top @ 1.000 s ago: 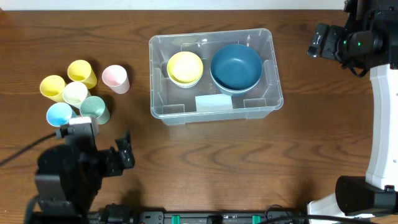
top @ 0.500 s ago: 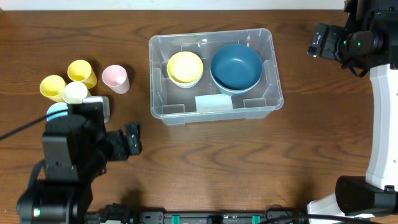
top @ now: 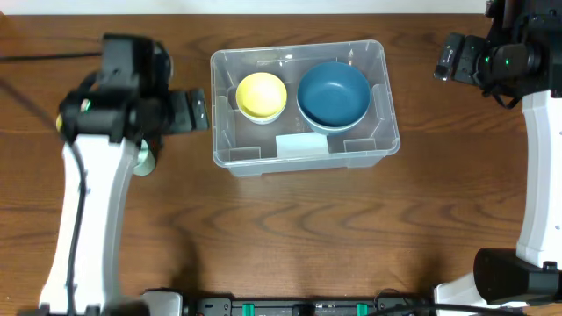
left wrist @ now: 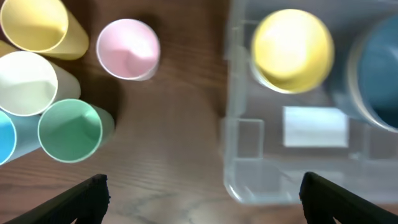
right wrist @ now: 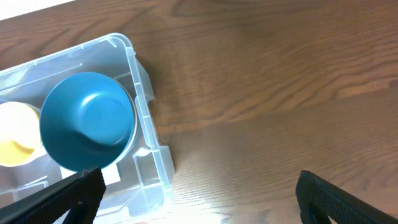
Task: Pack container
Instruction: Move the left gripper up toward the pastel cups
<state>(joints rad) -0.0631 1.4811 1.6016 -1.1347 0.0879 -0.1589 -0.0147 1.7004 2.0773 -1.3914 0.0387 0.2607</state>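
Bright, even light falls from above in the overhead view, leaving only faint, soft shadows on the wooden table (top: 290, 228) and small white glints along the rim of the clear bin (top: 299, 48). The left wrist view is blurred mainly over the bin, the pink cup (left wrist: 127, 48) fairly sharp. The right wrist view is sharper, with a pale sheen across the wood.

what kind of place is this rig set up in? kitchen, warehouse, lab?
Most likely a lab test bench, not a kitchen: a wood-grain table, a clear container holding two bowls, and loose coloured cups laid out like props. Little of the room beyond the tabletop is visible.
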